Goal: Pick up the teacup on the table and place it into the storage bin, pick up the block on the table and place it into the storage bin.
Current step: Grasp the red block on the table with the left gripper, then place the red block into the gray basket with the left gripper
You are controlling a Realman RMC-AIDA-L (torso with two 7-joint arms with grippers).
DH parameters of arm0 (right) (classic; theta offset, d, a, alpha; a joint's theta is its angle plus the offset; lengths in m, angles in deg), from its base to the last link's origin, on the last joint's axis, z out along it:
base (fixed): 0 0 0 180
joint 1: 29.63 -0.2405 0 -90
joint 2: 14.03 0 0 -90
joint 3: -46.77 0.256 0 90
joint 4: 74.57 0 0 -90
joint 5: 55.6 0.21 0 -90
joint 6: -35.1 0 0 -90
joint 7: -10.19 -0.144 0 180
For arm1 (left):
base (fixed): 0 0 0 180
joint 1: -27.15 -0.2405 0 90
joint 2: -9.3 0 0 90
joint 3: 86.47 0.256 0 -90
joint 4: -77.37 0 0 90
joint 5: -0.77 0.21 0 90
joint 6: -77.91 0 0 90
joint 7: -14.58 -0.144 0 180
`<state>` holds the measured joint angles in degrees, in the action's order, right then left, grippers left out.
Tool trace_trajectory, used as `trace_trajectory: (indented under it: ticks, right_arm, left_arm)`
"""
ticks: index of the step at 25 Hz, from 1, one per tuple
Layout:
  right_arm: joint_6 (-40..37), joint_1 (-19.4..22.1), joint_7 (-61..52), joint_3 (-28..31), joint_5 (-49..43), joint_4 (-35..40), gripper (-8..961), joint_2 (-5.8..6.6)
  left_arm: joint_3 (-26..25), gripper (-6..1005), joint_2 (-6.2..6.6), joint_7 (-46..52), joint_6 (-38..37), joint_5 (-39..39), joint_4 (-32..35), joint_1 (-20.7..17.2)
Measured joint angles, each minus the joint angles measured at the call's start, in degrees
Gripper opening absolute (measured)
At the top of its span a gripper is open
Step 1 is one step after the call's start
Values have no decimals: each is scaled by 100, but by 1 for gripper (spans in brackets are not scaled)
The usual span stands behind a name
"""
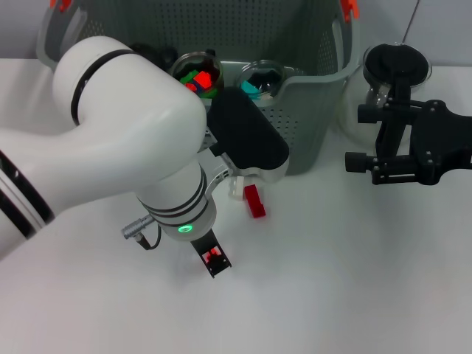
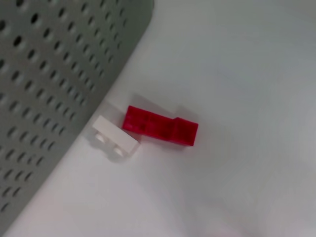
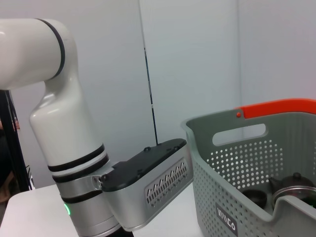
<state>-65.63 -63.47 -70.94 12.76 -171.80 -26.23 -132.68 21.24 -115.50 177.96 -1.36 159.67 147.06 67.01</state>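
The red block (image 1: 254,200) (image 2: 160,126) lies flat on the white table just in front of the storage bin (image 1: 310,125) (image 2: 49,74), touching a small white block (image 1: 236,193) (image 2: 116,138). My left gripper (image 1: 247,140) hangs low over the table, in front of both blocks and to their left. A glass teacup (image 1: 259,77) with something teal in it stands inside the bin, beside a glass cup (image 1: 198,72) holding red and green blocks. My right gripper (image 1: 354,138) is off to the right of the bin, open and empty.
A glass pot with a black lid (image 1: 394,70) stands behind the right gripper, next to the bin's right corner. My bulky left arm (image 1: 125,140) (image 3: 54,123) covers the table's left middle. The bin (image 3: 247,163) has orange handle clips (image 1: 348,7).
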Motion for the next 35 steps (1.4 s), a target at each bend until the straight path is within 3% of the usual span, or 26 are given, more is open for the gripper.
trace_trajectory:
  ticks: [10,15,21,26,31,35]
  right_arm:
    - [-2,7,-1,0,8,0,927,0]
    - [-24,9,4,-1,10,0,927,0]
    - [-39,24,32,-21,10,25,927,1]
    - [-67,55,88,-37,-12,22,927,41]
    - [-100,70,89,-63,-32,7,928,64]
    - [-133,70,89,-70,-40,5,928,63]
  left_arm:
    - [6,184,0,8,-92,0,48,16]
    - [-309,184,32,-25,-608,96,675,-52]
    - [-1607,183,32,-568,-1433,-265,2578,-399]
    - [-3359,188,53,-1116,-1360,-1031,3429,-306]
    - [-4940,201,146,-1688,-630,-1428,2671,249]
    - [-5504,211,551,-1849,379,-1465,1165,780]
